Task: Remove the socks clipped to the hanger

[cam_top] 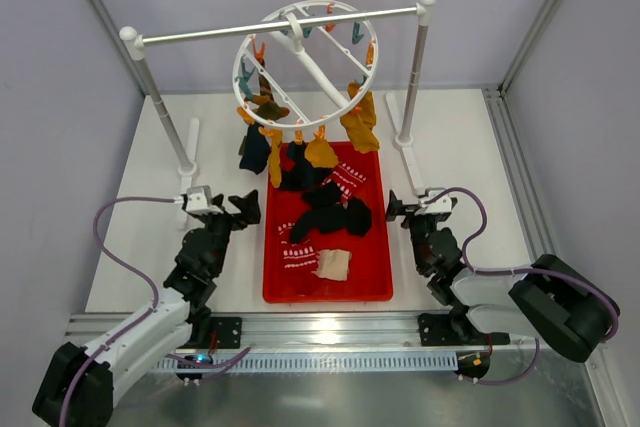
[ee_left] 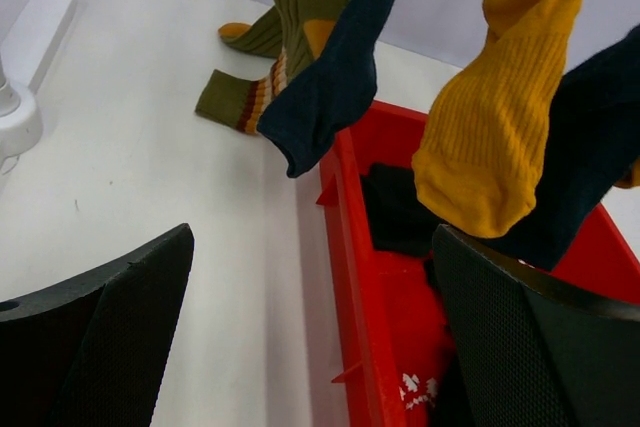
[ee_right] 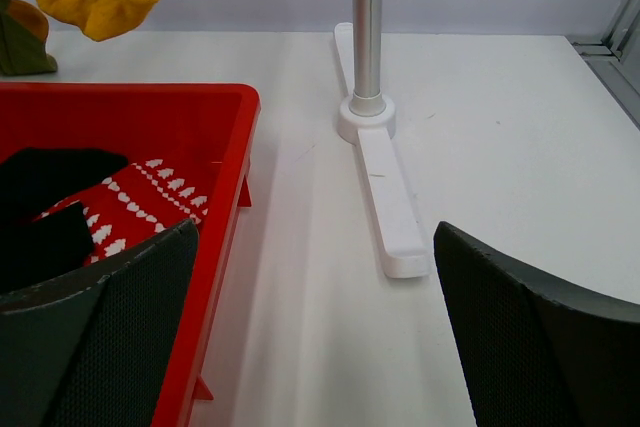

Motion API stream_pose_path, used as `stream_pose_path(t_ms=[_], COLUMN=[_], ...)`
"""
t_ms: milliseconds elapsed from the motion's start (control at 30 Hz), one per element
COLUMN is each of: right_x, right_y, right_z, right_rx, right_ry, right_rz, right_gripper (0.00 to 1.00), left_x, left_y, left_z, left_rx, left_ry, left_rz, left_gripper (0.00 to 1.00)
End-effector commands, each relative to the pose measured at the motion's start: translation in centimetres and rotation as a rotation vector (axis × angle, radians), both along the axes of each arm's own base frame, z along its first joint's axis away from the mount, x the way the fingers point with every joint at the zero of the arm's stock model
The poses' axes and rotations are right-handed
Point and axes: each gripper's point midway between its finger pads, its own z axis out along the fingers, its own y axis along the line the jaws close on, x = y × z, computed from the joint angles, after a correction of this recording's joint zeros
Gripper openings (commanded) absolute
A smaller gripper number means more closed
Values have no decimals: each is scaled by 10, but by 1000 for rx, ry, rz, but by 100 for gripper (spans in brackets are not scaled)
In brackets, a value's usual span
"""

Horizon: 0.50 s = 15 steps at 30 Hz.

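Observation:
The white ring hanger [cam_top: 305, 59] hangs from the silver bar, tilted, with orange and teal clips round its rim. Socks are clipped along its lower rim: three mustard ones and two navy ones. My left gripper [cam_top: 240, 209] stands open left of the red tray. In the left wrist view a navy sock [ee_left: 335, 77] and a mustard sock [ee_left: 490, 137] dangle ahead of the open left gripper [ee_left: 310, 347]. My right gripper [cam_top: 400, 209] [ee_right: 315, 337] is open right of the tray, holding nothing.
A red tray [cam_top: 325, 296] under the hanger holds black socks, red patterned socks [cam_top: 298, 257] and a beige sock [cam_top: 333, 265]. The silver bar [cam_top: 280, 25] rests on two posts with white feet [ee_right: 385, 197]. An olive striped sock [ee_left: 300, 7] touches the table.

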Motion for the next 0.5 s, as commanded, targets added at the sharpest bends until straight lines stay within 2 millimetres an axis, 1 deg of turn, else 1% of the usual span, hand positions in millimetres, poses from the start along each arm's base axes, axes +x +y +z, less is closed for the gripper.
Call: stream_pose_path(t_ms=[0,33,67,100,167,200,233,267,300,333,367,400,433,467], right_x=[-4,-3,-3,-3,-3,-3,-3,-3,-4,-4,-4,-4,-5,-5], right_y=[-4,-4,-4,-4,-4,-4,-4,-4,-4,-5,-5,-5,-5,-6], right_z=[18,18,18,18,18,18,18,18,18,18,18,18,19,18], right_rx=[92,93,93,90,91,92,95,94,97,97,97,97,99,97], right_ry=[-77,-78,-76,-75,-75,-75,-76,-77,-77,-78,-80,-80,-82,-80], right_rz=[-12,-13,-16,-18,-20,-18,-18,-17,-16,-18,-16,-16,-13,-13], right_gripper=[100,100,100,100,100,100,100,99,100,100,100,100,100,100], left_x=[-7,-11,-18,-24,-33,-41,-43,-50,-50,-46,-46,-43,-36,-26], left_y=[-20,-26,-40,-48,-61,-75,-81,-92,-97,-101,-109,-112,-110,-112], left_z=[22,22,27,34,41,42,47,48,49,47,47,44,42,34], left_rx=[-23,-25,-31,-44,-50,-53,-51,-47,-40,-25,-4,12,22,54], left_ry=[-69,-68,-80,-102,-121,-123,-127,-126,-126,-113,-110,-97,-83,-48], left_rz=[-86,-113,-169,-204,-260,-310,-329,-368,-376,-356,-366,-353,-313,-268], left_gripper=[99,100,100,100,99,100,100,100,100,100,100,100,100,100])
